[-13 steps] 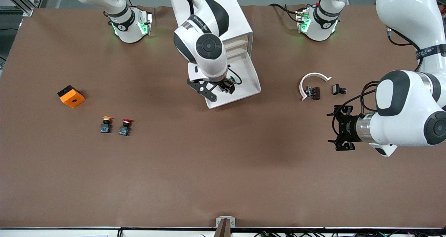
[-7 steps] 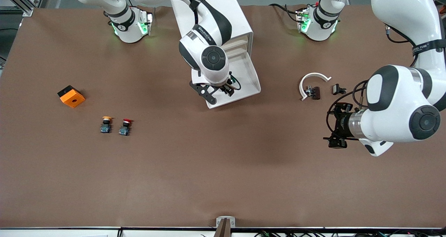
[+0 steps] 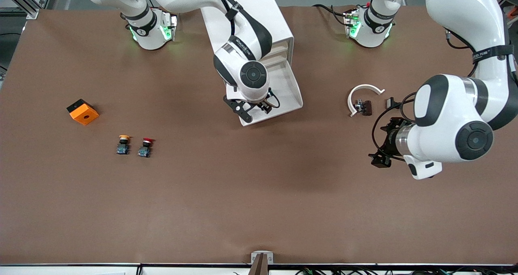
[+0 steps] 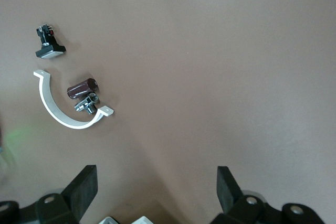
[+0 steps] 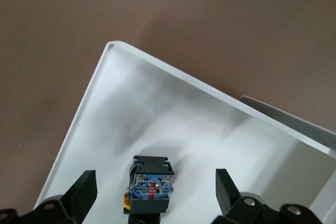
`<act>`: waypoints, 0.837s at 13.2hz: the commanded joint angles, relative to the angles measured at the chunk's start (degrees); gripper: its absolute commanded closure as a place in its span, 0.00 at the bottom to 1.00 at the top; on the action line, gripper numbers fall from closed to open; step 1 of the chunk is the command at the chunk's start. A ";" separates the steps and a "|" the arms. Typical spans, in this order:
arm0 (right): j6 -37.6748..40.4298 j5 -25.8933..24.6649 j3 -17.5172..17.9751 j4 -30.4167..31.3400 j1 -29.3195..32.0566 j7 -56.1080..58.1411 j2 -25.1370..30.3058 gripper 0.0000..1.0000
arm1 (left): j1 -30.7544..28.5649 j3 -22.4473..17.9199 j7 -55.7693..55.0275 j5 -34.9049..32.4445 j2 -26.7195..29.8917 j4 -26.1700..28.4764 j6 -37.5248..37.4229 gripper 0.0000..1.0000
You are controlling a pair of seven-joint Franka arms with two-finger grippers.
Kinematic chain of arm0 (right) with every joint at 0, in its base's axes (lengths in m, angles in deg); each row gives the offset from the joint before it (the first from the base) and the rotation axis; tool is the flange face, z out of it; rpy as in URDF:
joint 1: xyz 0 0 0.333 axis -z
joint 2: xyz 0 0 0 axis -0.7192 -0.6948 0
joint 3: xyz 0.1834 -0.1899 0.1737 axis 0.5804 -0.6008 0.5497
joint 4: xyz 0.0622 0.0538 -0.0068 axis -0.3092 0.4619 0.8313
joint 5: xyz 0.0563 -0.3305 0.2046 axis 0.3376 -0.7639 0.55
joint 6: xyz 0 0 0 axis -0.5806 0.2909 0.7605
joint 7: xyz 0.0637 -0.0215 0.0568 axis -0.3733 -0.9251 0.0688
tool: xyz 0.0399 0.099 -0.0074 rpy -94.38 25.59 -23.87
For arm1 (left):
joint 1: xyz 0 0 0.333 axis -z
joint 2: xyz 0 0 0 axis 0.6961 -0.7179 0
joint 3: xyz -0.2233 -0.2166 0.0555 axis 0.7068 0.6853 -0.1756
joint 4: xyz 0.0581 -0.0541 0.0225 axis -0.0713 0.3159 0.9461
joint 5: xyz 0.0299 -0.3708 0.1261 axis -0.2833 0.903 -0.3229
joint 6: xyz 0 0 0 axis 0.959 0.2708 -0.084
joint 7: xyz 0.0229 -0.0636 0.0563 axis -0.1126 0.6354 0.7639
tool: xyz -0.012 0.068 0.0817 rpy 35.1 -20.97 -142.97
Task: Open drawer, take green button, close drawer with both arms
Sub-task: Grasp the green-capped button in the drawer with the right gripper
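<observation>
Drawer [image 3: 279, 89] contents are now hung over by the wide-open, empty right tool [image 3: 254, 107], shifted toward four o'clock onto the button [image 5: 151, 184], while the open left tool [image 3: 382, 145] is swung over bare worktop [image 3: 259, 194].

This is a robotics lab or test bench, not a home or shop. Two large white jointed arms [image 3: 243, 60] are bolted by their bases, lit with green status lights, along one edge of a wide table [image 3: 259, 210] covered in plain brown sheeting. Aluminium framing rails [image 3: 24, 0] show at a corner past the table edge, and loose cables trail near the bases and along the edge nearest the front camera. The things laid out are small industrial parts: push buttons with coloured caps [image 3: 124, 144], an orange switch housing [image 3: 82, 111], a white curved clamp [image 3: 363, 94], and a white drawer cabinet [image 3: 279, 32] standing between the bases.
</observation>
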 commanded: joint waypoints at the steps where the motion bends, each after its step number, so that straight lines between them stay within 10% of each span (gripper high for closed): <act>1: -0.45 1.21 -0.06 -0.22 -1.28 -0.78 -0.52 0.00 | 0.53 1.24 2.11 -2.21 1.96 2.61 0.70 0.00; 10: -2.64 2.97 -0.15 -0.22 -2.60 -0.78 -2.28 0.00 | 0.44 4.67 6.15 -3.44 3.98 10.33 9.21 0.00; 11: -2.64 2.97 -0.15 -0.22 -2.51 -0.69 -2.28 0.12 | 0.53 4.68 7.38 -3.44 4.06 11.30 11.05 0.00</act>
